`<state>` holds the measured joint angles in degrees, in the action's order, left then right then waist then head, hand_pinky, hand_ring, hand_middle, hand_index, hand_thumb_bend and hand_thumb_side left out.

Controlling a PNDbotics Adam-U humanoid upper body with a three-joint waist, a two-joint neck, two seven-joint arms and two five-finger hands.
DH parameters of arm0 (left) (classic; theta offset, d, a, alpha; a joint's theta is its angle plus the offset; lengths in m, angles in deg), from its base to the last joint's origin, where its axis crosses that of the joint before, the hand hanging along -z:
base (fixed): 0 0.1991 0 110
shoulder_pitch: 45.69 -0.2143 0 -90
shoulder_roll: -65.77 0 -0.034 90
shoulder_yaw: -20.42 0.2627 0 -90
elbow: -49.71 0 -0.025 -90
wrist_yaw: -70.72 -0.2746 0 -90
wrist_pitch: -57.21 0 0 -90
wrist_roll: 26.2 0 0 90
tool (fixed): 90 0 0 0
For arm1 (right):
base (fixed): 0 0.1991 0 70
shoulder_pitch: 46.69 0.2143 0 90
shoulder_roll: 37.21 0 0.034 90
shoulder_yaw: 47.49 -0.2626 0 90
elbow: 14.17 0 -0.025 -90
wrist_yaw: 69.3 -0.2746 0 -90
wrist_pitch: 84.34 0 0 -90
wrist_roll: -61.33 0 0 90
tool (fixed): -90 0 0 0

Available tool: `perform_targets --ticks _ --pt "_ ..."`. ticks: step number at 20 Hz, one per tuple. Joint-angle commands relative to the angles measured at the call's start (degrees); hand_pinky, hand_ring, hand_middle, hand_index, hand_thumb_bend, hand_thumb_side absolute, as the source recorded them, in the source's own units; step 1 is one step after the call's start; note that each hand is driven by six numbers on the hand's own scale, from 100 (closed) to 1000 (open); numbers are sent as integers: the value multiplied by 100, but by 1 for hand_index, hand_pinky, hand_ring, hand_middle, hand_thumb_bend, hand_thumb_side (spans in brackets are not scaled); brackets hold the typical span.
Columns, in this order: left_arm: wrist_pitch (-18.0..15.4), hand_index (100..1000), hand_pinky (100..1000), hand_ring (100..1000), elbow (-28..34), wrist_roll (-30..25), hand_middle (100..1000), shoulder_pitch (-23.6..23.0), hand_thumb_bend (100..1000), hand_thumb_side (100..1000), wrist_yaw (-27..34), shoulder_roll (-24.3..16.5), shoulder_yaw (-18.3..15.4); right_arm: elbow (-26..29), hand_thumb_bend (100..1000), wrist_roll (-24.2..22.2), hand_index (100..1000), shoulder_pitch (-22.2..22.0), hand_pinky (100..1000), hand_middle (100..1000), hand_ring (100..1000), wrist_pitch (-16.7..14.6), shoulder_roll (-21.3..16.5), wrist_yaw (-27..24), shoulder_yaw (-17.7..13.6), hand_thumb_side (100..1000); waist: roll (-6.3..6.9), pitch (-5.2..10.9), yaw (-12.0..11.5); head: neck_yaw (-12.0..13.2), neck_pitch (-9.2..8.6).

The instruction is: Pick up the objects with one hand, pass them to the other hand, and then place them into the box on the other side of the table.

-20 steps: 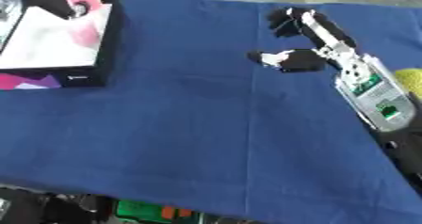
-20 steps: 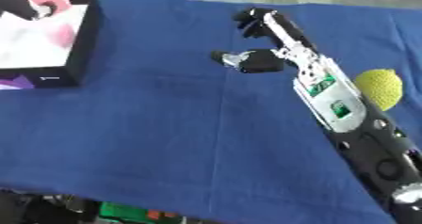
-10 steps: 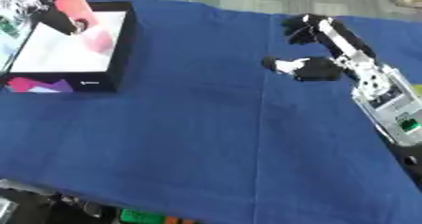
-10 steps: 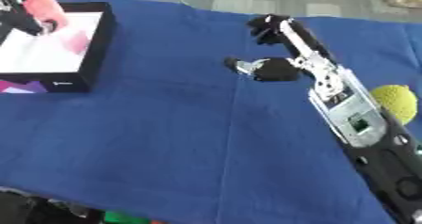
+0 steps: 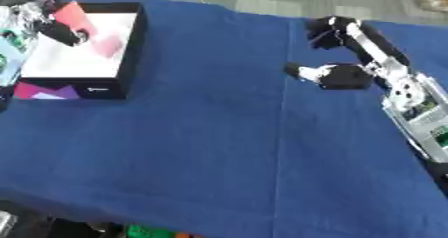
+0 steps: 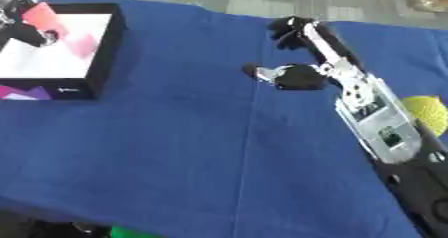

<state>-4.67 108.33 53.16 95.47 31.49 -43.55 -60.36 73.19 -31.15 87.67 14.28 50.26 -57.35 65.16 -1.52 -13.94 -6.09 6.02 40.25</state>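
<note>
My left hand [image 5: 37, 6] comes in at the top left, its fingers curled round a flat red object [image 5: 73, 16]. It holds this over the far left part of the black box [image 5: 133, 46], which has a white floor. A pink patch [image 5: 107, 46] shows on that floor below the red object; I cannot tell what it is. My right hand [image 5: 350, 74] hovers over the blue cloth at the upper right, fingers stretched away from me and thumb pointing left, holding nothing. A yellow-green ball [image 6: 429, 113] lies by the right forearm.
A blue cloth [image 5: 201, 147] covers the table, with a seam running down its middle. The box stands near the table's left edge. The right forearm [image 6: 378, 127] stretches along the right side. The table's near edge runs along the bottom of both views.
The whole picture has shifted, so the camera has moved. The left hand keeps the red object over the box. The right hand has hardly moved on the cloth.
</note>
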Motion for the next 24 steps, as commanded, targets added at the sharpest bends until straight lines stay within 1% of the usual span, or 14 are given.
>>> perform_targets --ticks 1,7,8,9,10,11,12,13,14,16,18,20,22,24 --pt "3 455 730 553 -155 233 415 134 151 135 -104 -96 -135 185 599 8 807 114 779 689 709 16 -123 -34 -40 389 13 63 24 40 29" --pt "71 488 738 568 -474 612 457 131 228 132 -115 -28 -265 200 599 -17 807 131 779 689 709 28 -111 -40 -18 394 -31 -5 94 79 50" --pt "79 520 742 575 -515 665 471 127 254 130 -108 -22 -277 206 599 -14 807 133 779 688 709 26 -110 -43 -21 394 -36 -12 101 79 55" --pt "81 527 743 576 -546 703 475 125 259 130 -97 -18 -284 212 599 -10 807 135 779 688 709 26 -111 -47 -26 394 -39 -17 107 78 60" --pt "79 627 761 613 -571 722 537 122 326 127 -80 -17 -288 218 598 -3 808 135 778 688 709 27 -112 -52 -32 393 -42 -21 110 76 65" --pt "70 670 771 636 -591 715 573 119 356 124 -61 -18 -289 224 598 4 808 135 778 688 709 29 -114 -58 -39 393 -44 -23 112 72 69" --pt "57 733 796 689 -600 706 628 119 403 218 -50 -22 -289 229 597 8 807 134 778 687 709 30 -117 -63 -42 393 -46 -24 112 68 70" --pt "46 767 821 719 -602 703 669 119 429 273 -44 -25 -294 235 596 10 807 132 778 687 709 31 -117 -69 -43 394 -47 -25 111 63 70" --pt "41 792 839 741 -602 704 697 120 474 369 -38 -28 -299 240 596 9 807 130 778 687 709 32 -117 -74 -42 394 -48 -25 110 58 72" --pt "54 815 859 760 -601 705 723 119 531 439 -20 -33 -308 248 594 3 807 127 778 687 708 32 -115 -84 -40 394 -47 -22 106 48 83" --pt "78 822 864 766 -596 708 730 115 565 456 -10 -38 -311 256 593 1 808 129 778 687 709 31 -114 -91 -40 393 -45 -17 102 40 98" --pt "97 825 868 769 -591 725 734 110 605 455 -7 -47 -315 266 592 -1 807 132 778 687 708 29 -118 -103 -41 392 -43 -10 101 34 101" --pt "101 820 863 764 -587 760 726 105 597 453 -11 -55 -322 277 592 0 808 134 778 687 708 29 -123 -116 -43 391 -38 1 98 21 111" --pt "93 813 858 757 -557 814 717 101 561 412 6 -66 -327 290 591 0 807 132 778 686 708 29 -129 -127 -43 390 -31 13 93 7 120"
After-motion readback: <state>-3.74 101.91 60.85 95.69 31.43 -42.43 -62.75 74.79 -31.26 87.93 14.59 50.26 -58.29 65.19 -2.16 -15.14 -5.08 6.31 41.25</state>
